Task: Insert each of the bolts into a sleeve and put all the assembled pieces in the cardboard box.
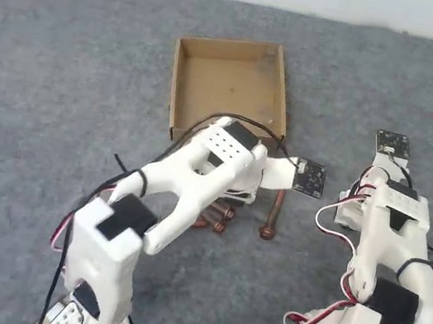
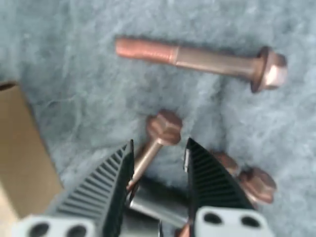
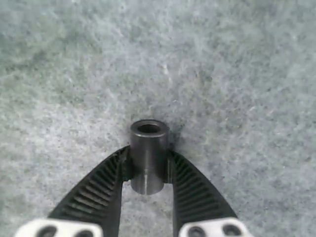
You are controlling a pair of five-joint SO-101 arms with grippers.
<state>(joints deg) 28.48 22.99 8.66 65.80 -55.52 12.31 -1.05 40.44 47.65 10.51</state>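
Observation:
My left gripper (image 2: 160,143) hangs open low over a cluster of copper bolts just in front of the cardboard box (image 1: 226,84). Its fingers straddle the shaft of one bolt (image 2: 164,126), whose hex head points to the right and toward me. Deeper between the fingers a grey sleeve (image 2: 155,202) shows; whether that bolt sits in it I cannot tell. A long bolt (image 2: 197,59) lies alone on the carpet beyond, also seen from above (image 1: 274,210). Off to the right, my right gripper (image 3: 148,153) is shut on a dark sleeve (image 3: 149,133), held upright with its bore facing up.
Two more bolt heads (image 2: 256,182) lie beside my left fingers. A corner of the box (image 2: 19,148) is close to the left gripper. The left arm (image 1: 197,175) covers most of the bolt cluster from above. Grey carpet lies all around the right arm (image 1: 392,235).

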